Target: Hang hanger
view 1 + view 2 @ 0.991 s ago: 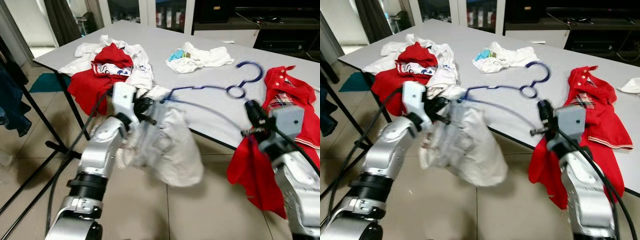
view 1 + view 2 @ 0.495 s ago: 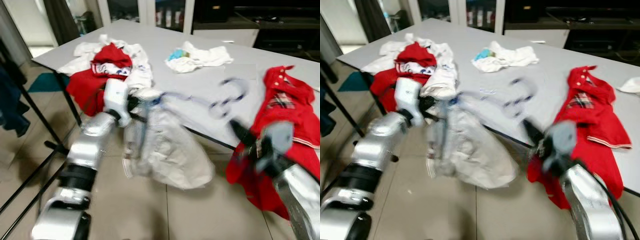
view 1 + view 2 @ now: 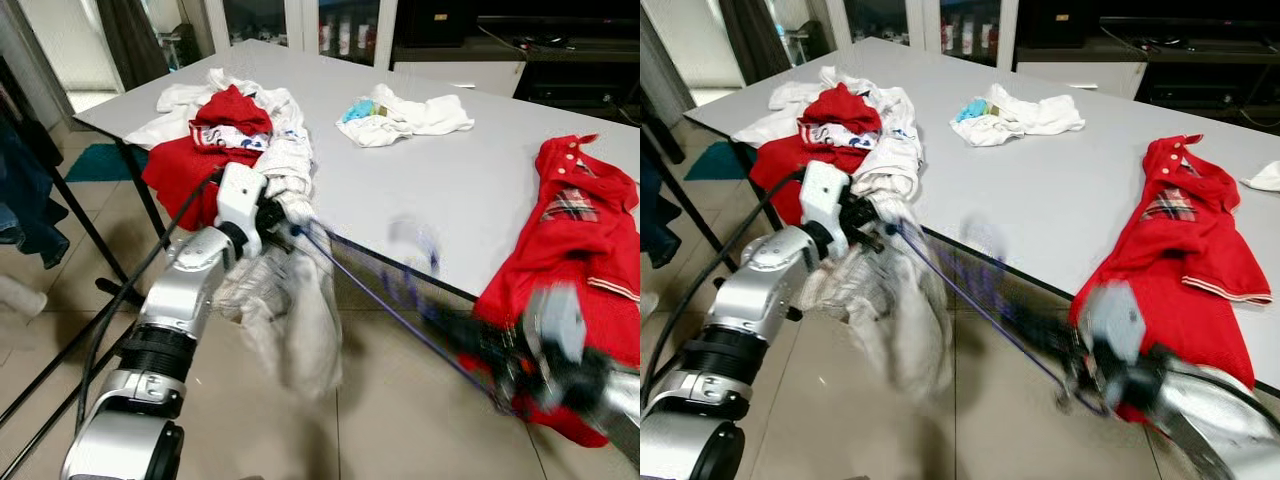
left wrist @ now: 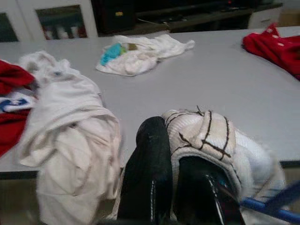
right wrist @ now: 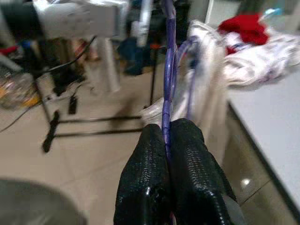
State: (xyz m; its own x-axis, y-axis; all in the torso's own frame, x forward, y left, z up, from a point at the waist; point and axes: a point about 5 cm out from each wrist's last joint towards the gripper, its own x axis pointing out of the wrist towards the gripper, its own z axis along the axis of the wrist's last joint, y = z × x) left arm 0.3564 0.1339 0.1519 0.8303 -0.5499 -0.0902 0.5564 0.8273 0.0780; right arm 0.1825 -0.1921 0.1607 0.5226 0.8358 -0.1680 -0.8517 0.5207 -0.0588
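Beside the grey table (image 3: 470,190), strewn with red and white clothes (image 3: 225,130), a white garment (image 3: 290,310) droops from the blue hanger (image 3: 390,305) slung between my arms below the table edge. My left gripper (image 4: 180,187) pinches the garment beside the hanger end; my right gripper (image 5: 168,140) is clamped tight on the hanger's wire, blurred.
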